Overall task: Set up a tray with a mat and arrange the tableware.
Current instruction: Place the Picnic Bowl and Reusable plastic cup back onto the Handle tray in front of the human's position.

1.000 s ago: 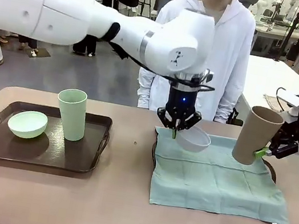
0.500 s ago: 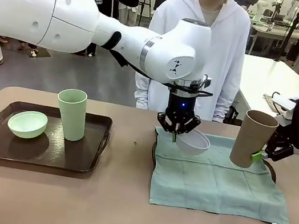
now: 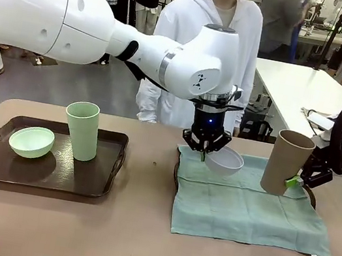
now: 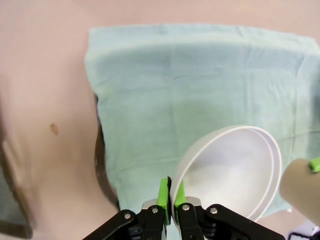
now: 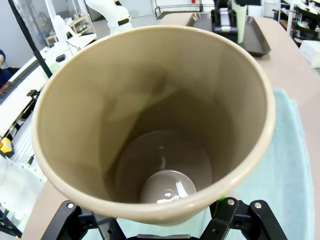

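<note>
The left gripper is pinching the rim of the small white bowl, which is hanging tilted above the far left corner of the pale teal mat. The mat is lying over a dark tray. The right gripper is clasping the tall brown cup, which is leaning at the mat's far right corner. On a second tray, the pale green bowl is sitting toward the left end, and the tall pale green cup is standing upright just beside it, near the far edge.
</note>
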{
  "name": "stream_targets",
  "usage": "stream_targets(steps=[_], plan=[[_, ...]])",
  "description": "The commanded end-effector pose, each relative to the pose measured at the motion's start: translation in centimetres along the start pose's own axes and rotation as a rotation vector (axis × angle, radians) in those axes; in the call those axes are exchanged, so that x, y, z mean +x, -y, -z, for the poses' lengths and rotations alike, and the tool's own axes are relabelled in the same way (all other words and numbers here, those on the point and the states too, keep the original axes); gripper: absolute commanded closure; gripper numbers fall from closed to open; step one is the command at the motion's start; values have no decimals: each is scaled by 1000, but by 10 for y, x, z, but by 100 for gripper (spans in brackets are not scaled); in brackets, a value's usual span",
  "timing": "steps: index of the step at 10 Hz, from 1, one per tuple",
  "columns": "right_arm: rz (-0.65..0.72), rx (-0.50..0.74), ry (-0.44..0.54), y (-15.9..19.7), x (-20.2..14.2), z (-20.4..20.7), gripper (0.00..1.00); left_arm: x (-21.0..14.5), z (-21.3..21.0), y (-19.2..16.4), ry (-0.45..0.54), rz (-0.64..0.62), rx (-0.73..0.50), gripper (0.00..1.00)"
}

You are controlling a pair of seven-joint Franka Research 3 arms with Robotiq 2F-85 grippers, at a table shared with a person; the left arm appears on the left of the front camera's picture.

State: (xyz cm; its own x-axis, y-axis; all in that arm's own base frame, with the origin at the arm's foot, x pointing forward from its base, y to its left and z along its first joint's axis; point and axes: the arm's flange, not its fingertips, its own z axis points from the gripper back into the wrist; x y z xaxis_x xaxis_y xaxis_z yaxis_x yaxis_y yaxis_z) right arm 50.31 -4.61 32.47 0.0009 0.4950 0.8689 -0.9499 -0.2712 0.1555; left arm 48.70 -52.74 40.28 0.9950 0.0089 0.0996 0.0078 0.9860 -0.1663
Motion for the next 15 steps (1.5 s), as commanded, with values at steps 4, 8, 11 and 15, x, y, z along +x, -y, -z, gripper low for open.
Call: stream_targets(steps=[4, 8, 11, 15], plan=[[-55, 11, -41, 12, -13, 0, 19, 1, 38, -13, 7, 54, -97, 96], [-125, 23, -45, 26, -32, 6, 19, 0, 51, -14, 5, 64, -126, 96], [-167, 26, -72, 32, -43, 12, 19, -3, 55, -15, 3, 79, -122, 96], [-165, -3, -91, 38, -56, 13, 19, -5, 64, -12, -5, 94, -99, 96]])
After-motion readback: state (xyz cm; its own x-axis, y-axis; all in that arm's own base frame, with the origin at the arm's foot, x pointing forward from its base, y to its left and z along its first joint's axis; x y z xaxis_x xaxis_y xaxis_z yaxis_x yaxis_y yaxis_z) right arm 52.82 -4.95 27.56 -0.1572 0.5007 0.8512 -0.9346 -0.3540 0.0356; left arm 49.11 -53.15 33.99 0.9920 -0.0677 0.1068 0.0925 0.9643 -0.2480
